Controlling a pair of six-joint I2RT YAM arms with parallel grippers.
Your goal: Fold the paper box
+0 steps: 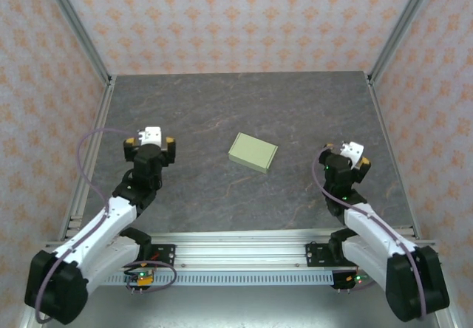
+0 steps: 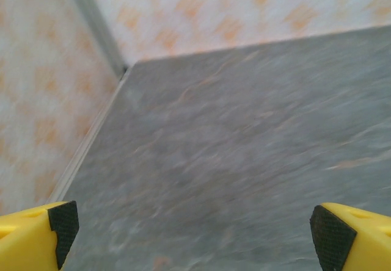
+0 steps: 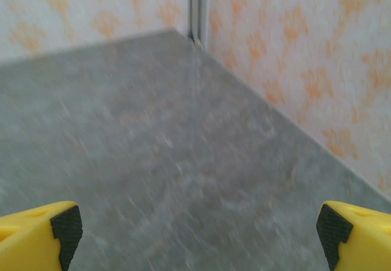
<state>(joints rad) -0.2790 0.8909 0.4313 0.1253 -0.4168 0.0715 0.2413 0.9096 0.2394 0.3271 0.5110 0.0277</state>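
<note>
The paper box (image 1: 253,152) lies flat and closed near the middle of the table (image 1: 222,106). The left gripper (image 1: 150,139) and right gripper (image 1: 347,154) gape wide, empty, well apart from it. With nothing holding them, its flaps might spring open.

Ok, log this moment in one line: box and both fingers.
paper box: closed, flat, nothing touching | left fingers: open, empty, left of box | right fingers: open, empty, right of box

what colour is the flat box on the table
A pale light-green flat card box, clearest in the top external view.
</note>
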